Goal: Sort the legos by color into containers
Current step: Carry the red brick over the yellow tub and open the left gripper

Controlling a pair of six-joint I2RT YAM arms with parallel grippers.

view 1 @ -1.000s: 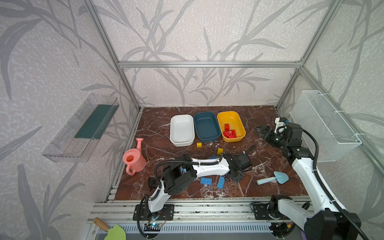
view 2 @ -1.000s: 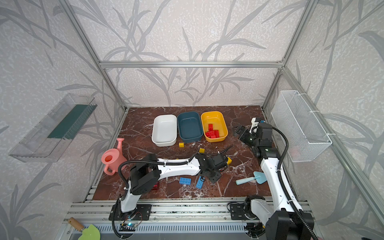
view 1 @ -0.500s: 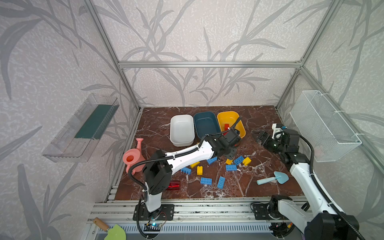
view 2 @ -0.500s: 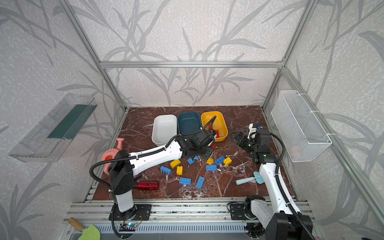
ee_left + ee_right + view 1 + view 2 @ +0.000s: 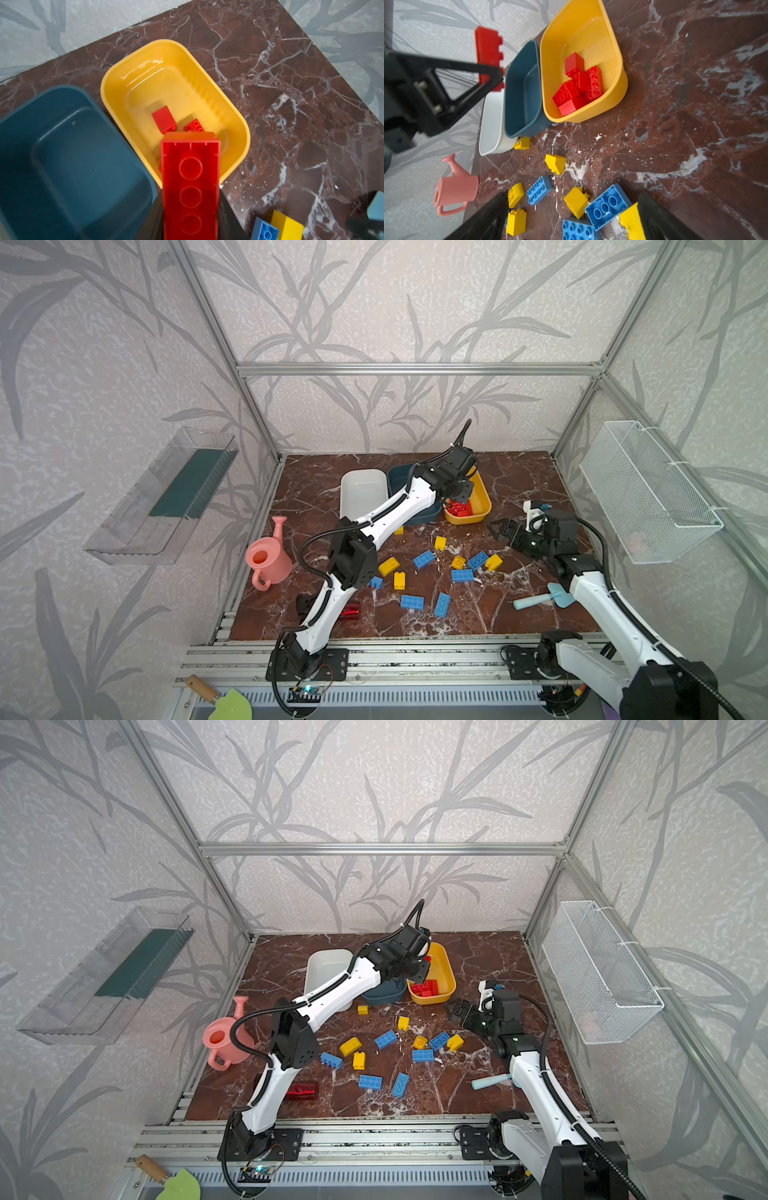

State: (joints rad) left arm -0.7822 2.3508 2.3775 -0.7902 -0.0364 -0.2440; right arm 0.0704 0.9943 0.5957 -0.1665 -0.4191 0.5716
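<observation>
Left gripper [image 5: 459, 491]: clamped on long red studded plastic brick [image 5: 190, 176], above edge of yellow rounded plastic tub [image 5: 228, 108] containing red bricks [image 5: 579, 87].
Right gripper [image 5: 500, 529]: jaws wide, near loose blue and yellow bricks [image 5: 424, 560] on brown marble floor [image 5: 519, 481].

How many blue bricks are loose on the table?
6 blue bricks on the table: one beside the left arm, one near the middle, two close together further right, two nearest the front edge. The arm may hide others.
</observation>
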